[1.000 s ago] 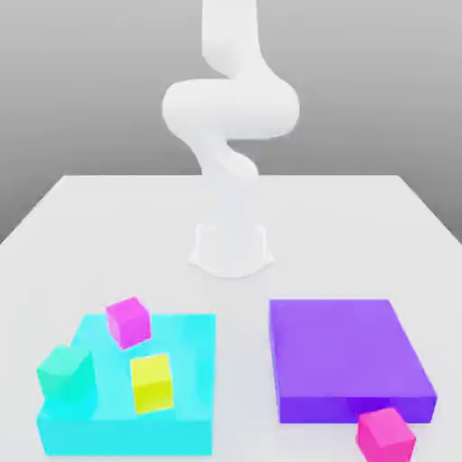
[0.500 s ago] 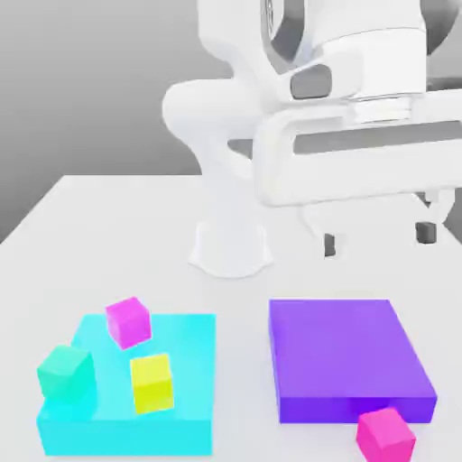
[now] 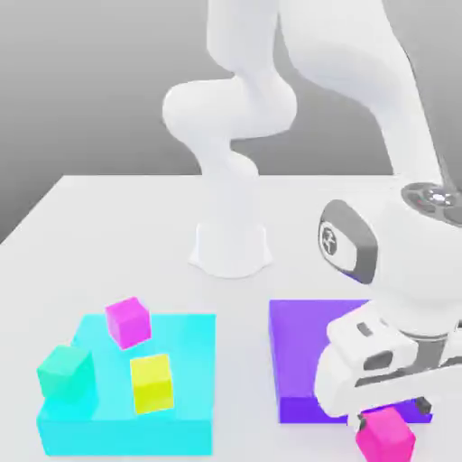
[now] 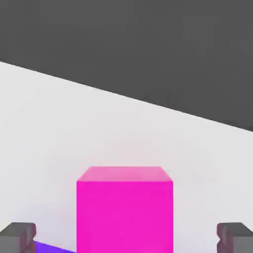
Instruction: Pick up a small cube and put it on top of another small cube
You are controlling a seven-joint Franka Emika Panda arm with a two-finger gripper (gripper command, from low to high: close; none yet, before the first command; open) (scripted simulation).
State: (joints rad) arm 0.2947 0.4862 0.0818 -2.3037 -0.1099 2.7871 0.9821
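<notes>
White worktop [image 3: 108,235] | small magenta cube [image 3: 385,435] on it, just beside flat purple block [image 3: 316,347] | fingers [image 4: 19,236] spread wide, holding nothing — straddling cube for pickup.

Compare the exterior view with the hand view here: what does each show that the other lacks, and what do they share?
Exterior view alone: cyan slab carrying a small magenta cube, teal cube and yellow cube, plus the arm's base.
Hand view alone: a clear look at both fingertips, spread wide of the magenta cube.
Shared: that cube, the purple slab and the white table.
</notes>
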